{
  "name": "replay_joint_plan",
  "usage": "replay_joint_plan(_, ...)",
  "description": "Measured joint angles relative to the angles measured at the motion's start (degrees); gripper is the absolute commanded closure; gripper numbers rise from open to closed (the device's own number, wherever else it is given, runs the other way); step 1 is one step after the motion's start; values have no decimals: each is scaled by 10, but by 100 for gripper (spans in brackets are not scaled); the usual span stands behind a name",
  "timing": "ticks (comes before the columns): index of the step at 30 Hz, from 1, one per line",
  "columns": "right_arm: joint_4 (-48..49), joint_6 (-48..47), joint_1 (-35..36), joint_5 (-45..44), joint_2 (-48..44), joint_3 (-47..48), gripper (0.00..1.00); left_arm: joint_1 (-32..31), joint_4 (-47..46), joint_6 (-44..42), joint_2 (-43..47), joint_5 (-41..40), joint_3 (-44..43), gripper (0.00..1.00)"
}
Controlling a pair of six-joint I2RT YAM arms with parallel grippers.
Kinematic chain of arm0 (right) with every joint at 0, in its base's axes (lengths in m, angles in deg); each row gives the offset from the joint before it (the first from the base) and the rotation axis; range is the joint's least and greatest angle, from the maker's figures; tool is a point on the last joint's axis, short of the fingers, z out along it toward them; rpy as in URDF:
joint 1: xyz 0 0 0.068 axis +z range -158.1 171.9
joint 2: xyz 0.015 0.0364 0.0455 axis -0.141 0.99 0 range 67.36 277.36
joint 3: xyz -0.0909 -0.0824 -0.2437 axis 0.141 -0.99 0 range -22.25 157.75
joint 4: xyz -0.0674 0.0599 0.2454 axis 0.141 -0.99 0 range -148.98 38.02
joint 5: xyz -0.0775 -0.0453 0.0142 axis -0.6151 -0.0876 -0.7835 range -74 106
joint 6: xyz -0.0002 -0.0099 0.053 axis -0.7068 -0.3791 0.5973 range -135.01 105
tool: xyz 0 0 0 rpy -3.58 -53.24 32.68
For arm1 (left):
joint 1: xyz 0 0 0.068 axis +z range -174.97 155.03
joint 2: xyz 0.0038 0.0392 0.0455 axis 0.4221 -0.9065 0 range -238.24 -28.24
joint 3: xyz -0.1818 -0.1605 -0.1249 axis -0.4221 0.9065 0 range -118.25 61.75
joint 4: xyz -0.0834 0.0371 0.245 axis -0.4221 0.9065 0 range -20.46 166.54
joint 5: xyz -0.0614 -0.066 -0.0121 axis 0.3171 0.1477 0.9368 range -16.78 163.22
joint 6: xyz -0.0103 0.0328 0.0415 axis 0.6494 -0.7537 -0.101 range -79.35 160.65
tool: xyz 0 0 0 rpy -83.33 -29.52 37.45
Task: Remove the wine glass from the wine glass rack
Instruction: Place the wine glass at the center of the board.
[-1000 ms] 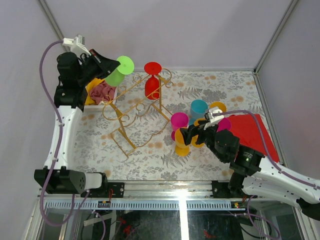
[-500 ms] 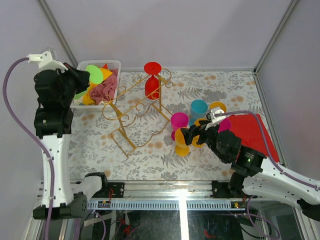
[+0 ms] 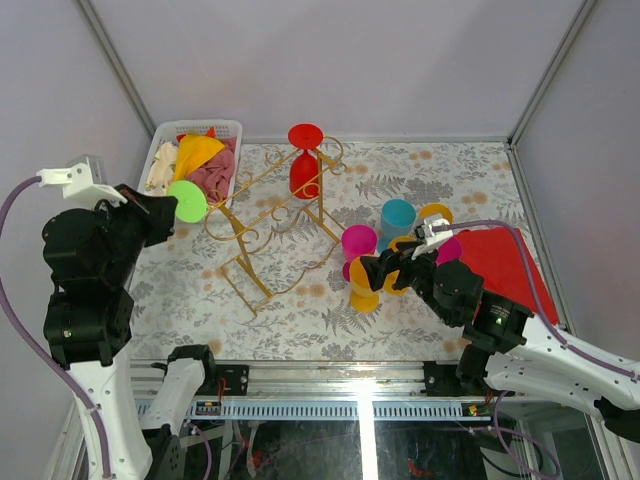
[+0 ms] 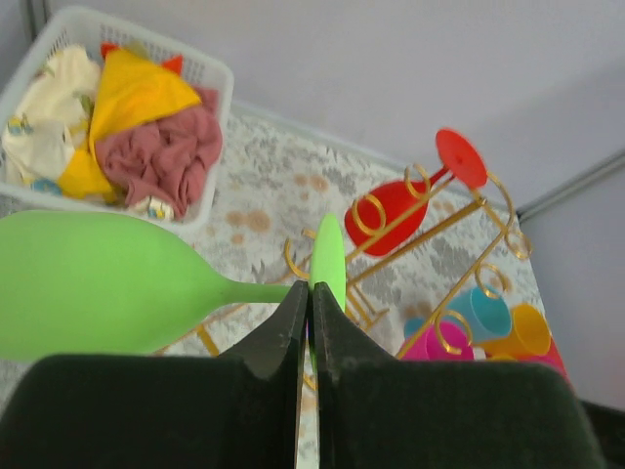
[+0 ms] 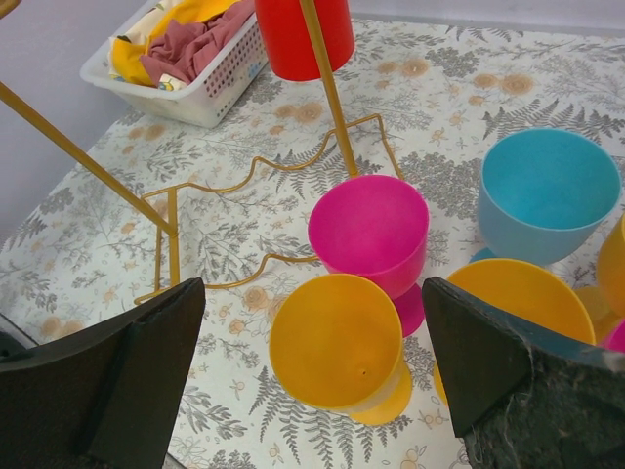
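Left wrist view: the left hand (image 4: pixel 311 293) is pinched shut on the stem of the green wine glass (image 4: pixel 107 283), held clear of the wine glass rack (image 3: pixel 245 280), so the bowl's weight could twist it loose; the right hand (image 5: pixel 308 332) gapes empty.

Glossy gold metal-wire wine glass rack (image 3: pixel 275 215), smooth matt-plastic wine glass (image 4: pixel 98 283).
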Motion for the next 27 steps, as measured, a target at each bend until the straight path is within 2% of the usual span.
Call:
replay_joint_plan(8,-11,27,0,15,-1,9,0,0,112,-7,16,98,0,100)
replay_joint_plan(14,-21,38,0,16,-4,10,0,-17,132,-7,62,173,-2,100)
replay_joint_plan(18,-23,39,0,21,-9,10,0,-77,116,-7,94,264,33,100)
replay_joint_plan(22,-20,41,0,42,-21,10,0,-168,100,-7,105,346,100,100)
replay_joint_plan(27,-2,43,0,83,-28,10,1,-236,99,-14,106,380,141,100)
